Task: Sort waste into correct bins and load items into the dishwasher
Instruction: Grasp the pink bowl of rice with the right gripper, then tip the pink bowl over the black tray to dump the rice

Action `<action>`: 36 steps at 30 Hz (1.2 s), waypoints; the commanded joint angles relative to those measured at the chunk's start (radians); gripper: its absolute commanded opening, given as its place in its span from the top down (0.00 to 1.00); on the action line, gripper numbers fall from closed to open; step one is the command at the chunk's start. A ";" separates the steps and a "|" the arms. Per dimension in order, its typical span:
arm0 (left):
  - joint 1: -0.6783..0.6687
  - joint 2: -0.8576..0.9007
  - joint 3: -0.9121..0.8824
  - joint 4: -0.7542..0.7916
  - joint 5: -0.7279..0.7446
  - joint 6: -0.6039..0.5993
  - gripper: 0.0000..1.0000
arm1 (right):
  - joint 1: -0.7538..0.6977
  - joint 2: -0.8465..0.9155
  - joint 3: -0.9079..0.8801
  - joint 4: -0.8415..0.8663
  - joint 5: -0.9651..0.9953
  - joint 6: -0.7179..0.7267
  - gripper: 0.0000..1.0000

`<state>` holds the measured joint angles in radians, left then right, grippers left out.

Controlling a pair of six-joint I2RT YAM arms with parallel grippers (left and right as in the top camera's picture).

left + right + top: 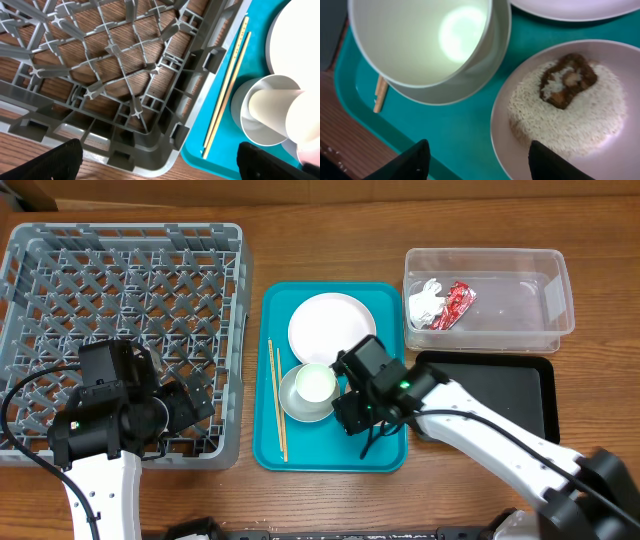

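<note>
Wooden tabletop [320, 240] carried every item. Waste sorting was judged partly done: red wrapper [455, 305] and tissue [424, 302] lay in the clear tub [560, 290], at 2 o'clock from the teal tray [330, 455]. The black tray [500, 395] at 4 o'clock held nothing, and the rice scraps [570, 110] sat in the pink bowl [620, 57]. Loading was not started. The dish rack [238, 330] at 9 o'clock stood unloaded, with plate [330, 325], cup [315, 383] inside grey bowl [295, 405], and chopsticks [277, 400] on the teal tray. Right pincer [479, 150] hung spread beside the pink bowl. Left pincer [160, 147] hung spread over the rack corner. Neither gripped anything.
</note>
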<state>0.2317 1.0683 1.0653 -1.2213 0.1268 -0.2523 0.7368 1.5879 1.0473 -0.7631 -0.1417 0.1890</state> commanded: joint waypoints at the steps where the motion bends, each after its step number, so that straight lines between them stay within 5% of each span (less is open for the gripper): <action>1: 0.005 0.003 0.018 -0.002 -0.007 0.021 0.00 | 0.017 0.069 -0.005 0.031 0.019 0.026 0.38; 6: 0.005 0.003 0.018 -0.002 -0.007 0.021 0.00 | 0.027 0.146 -0.005 0.048 0.017 0.049 0.58; 7: 0.005 0.003 0.018 -0.002 -0.007 0.021 0.00 | 0.027 0.155 -0.005 0.048 0.017 0.053 0.75; 14: 0.005 0.003 0.018 -0.002 -0.007 0.020 0.00 | 0.027 0.145 0.003 0.040 0.021 0.101 0.96; 28: 0.005 0.003 0.018 -0.002 -0.007 0.021 0.00 | -0.056 -0.076 0.110 -0.111 0.028 0.216 0.96; 36: 0.005 0.003 0.018 -0.002 -0.007 0.021 0.00 | -0.419 -0.156 0.069 -0.133 -0.302 0.202 0.96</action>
<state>0.2317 1.0683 1.0653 -1.2232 0.1265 -0.2523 0.4320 1.4483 1.1278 -0.8955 -0.2756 0.4076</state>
